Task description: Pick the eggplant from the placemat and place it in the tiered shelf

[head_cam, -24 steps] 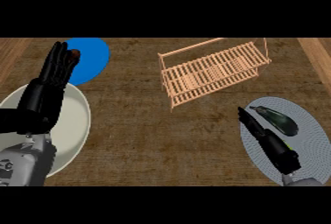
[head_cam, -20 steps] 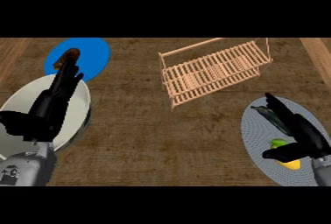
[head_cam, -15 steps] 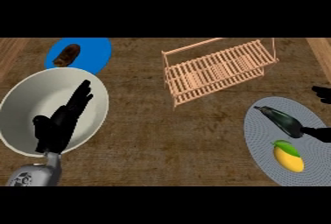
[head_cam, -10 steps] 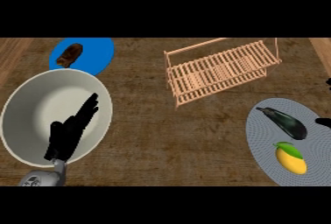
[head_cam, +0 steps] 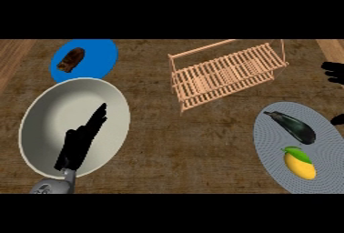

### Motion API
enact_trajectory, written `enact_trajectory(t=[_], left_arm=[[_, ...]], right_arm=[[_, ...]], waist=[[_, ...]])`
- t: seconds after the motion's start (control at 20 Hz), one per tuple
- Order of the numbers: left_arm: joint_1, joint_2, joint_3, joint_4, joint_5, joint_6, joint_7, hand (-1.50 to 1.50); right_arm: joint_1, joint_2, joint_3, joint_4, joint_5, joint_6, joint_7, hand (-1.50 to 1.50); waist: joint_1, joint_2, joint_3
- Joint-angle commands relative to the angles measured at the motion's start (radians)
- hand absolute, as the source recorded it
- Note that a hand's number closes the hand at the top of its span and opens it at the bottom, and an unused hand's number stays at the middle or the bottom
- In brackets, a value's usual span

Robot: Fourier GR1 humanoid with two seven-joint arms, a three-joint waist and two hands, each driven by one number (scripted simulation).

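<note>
My left hand [head_cam: 79,144] lies over the large cream round bowl [head_cam: 47,113] at the left of the brown wooden surface [head_cam: 194,150], its black fingers straight and close together, pointing up and a little to the right, holding nothing. My grey forearm [head_cam: 52,185] enters from the lower edge beneath it. Of my right hand [head_cam: 334,72] only a few dark parts show at the right edge, beside the shelf and just right of the placemat, and I cannot tell whether it is open or closed.

The dark purple, elongated eggplant [head_cam: 291,127] lies at an angle on the upper part of the grey round ribbed placemat [head_cam: 269,150] at the right. Just below it on the same mat sits a yellow mango with a green leaf [head_cam: 300,163]. The pale wooden slatted tiered shelf [head_cam: 225,73] stands at the upper middle, apart from the placemat. At the upper left, a blue round plate [head_cam: 97,61] carries a small brown food item [head_cam: 70,59], touching the cream bowl's upper rim.
</note>
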Motion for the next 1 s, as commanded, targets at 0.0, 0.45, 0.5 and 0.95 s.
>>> enact_trajectory(t=[0.0,0.45,0.5,0.95], left_arm=[[-0.003,0.017,0.016,0.049,0.004,-0.028,-0.034,0.00],[0.038,-0.011,-0.019,-0.028,-0.015,0.000,0.011,0.00],[0.020,-0.010,0.004,0.007,-0.012,0.006,-0.012,0.00],[0.046,0.007,0.040,-0.054,-0.005,-0.029,0.044,0.00]], right_arm=[[-0.143,-0.045,0.079,-0.005,0.045,0.175,0.162,-1.50],[-0.201,0.009,0.404,-0.227,0.493,-0.025,0.304,-1.50],[-0.162,0.075,0.437,-0.229,0.530,-0.081,0.322,-1.50],[-0.109,0.247,0.398,-0.185,0.586,0.000,0.429,-1.50]], waist=[[0.004,-0.001,-0.004],[0.005,-0.009,-0.002],[-0.007,-0.006,-0.002],[-0.026,-0.008,-0.001]])
